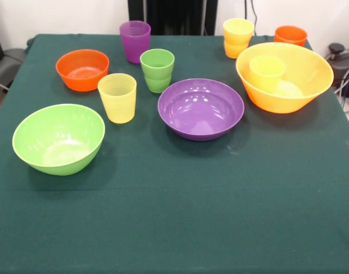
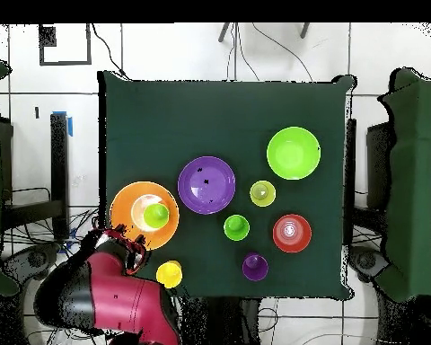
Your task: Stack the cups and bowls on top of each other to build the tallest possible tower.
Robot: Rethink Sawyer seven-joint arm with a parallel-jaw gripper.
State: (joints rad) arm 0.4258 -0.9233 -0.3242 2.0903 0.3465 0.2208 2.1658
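The largest yellow-orange bowl (image 1: 300,85) (image 2: 127,205) stands at the right with a yellow cup (image 1: 267,71) (image 2: 156,214) upright inside it. The purple bowl (image 1: 201,108) is mid-table, the lime green bowl (image 1: 59,138) front left, and the small orange bowl (image 1: 82,68) back left. The pale yellow cup (image 1: 117,97), green cup (image 1: 157,68), purple cup (image 1: 134,40), yellow-orange cup (image 1: 238,37) and orange cup (image 1: 290,35) stand apart. Only the overhead view shows the red arm (image 2: 111,301), reaching in over the table's corner, its gripper end (image 2: 120,243) near the large bowl.
Dark green cloth (image 1: 174,217) covers the table. The robot's black pedestal (image 1: 174,14) stands behind the far edge. Cables and a dark object (image 1: 337,48) lie off the right side. White floor surrounds the table in the overhead view.
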